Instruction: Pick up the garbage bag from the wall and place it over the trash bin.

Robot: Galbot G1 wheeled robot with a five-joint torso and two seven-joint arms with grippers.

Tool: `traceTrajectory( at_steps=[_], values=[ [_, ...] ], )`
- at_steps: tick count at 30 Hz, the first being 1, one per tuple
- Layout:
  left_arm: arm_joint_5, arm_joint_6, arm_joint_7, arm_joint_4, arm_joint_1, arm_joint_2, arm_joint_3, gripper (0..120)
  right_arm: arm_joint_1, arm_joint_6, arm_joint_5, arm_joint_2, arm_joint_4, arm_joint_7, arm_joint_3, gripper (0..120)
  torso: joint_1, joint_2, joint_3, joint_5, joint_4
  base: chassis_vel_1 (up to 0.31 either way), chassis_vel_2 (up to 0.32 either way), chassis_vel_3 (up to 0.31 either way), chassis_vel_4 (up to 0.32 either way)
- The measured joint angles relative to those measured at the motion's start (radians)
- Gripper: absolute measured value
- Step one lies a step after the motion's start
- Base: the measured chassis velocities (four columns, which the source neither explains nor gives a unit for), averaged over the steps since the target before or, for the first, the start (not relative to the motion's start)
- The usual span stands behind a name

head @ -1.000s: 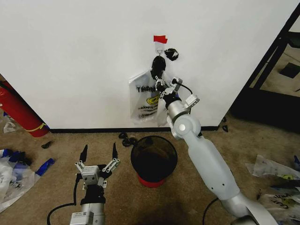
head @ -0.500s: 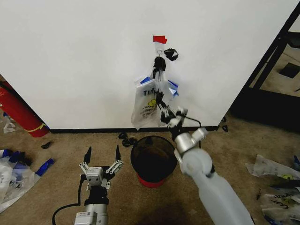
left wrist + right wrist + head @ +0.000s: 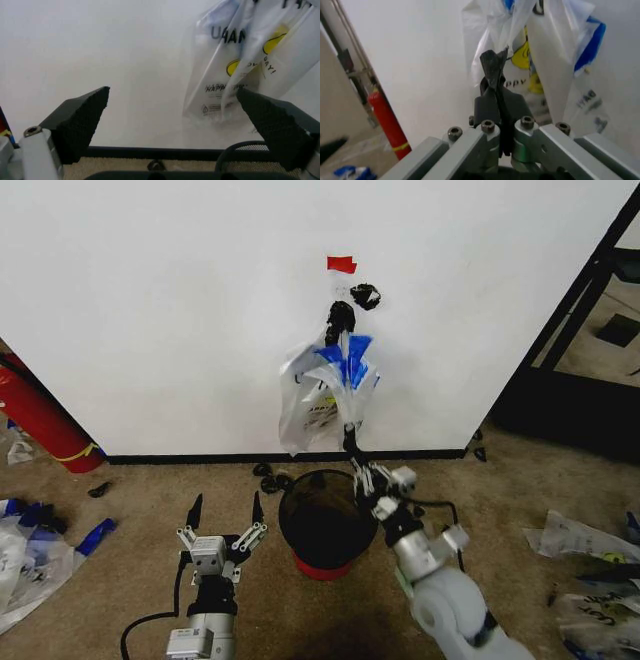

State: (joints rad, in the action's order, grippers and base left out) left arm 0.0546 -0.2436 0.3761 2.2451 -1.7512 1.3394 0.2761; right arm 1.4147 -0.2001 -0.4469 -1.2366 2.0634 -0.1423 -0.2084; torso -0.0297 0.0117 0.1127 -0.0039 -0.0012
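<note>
Overhead, the garbage bag hung bunched against the wall, its blue-edged top gathered under a hook just below a small red tape strip, with a small black knotted clump beside the hook. The right gripper reached up from the floor side, its dark fingers pressed together at the bag's lower edge; whether they pinched plastic could not be told from there. Just below those fingers stood the trash bin, smoky-sided with a red base, on the carpet. The left gripper sat low beside the bin, its two fingers spread wide with nothing between them. A long red cylinder leaned at the wall well off to the left. From the left wrist, the spread pads framed the white wall, with the bag hanging beyond the far pad and the bin's rim just beneath it. From the right wrist, the closed fingertips lay against the crinkled bag, its yellow smiley mark just past them; a grip on the plastic could not be confirmed.
</note>
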Motion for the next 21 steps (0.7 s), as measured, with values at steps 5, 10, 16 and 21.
traceTrajectory(
  at_steps=[5, 10, 16, 21],
  values=[
    [-0.003, 0.000, 0.000, 0.000, 0.002, -0.005, 0.000, 100, 0.086, -0.069, 0.104, -0.009, 0.004, -0.046, -0.023, 0, 0.000, 0.000, 0.000, 0.0000, 0.0000, 0.000, 0.000, 0.000, 0.000],
    [-0.004, 0.000, 0.000, 0.002, 0.002, -0.008, -0.001, 100, 0.151, -0.128, 0.167, -0.016, 0.013, -0.079, -0.064, 0, 0.000, 0.000, 0.000, 0.0000, 0.0001, 0.000, 0.000, 0.000, 0.000],
    [-0.013, -0.005, 0.000, 0.002, 0.002, -0.014, 0.000, 100, 0.264, -0.231, 0.209, -0.033, 0.014, -0.123, -0.131, 0, 0.000, 0.000, 0.000, 0.0000, -0.0001, 0.000, 0.000, 0.000, 0.000],
    [-0.014, -0.004, -0.001, -0.002, 0.011, -0.015, -0.003, 100, 0.330, -0.302, 0.244, -0.047, -0.005, -0.156, -0.168, 0, 0.000, 0.000, 0.000, 0.0000, 0.0000, 0.000, 0.000, 0.000, 0.000]
  ],
)
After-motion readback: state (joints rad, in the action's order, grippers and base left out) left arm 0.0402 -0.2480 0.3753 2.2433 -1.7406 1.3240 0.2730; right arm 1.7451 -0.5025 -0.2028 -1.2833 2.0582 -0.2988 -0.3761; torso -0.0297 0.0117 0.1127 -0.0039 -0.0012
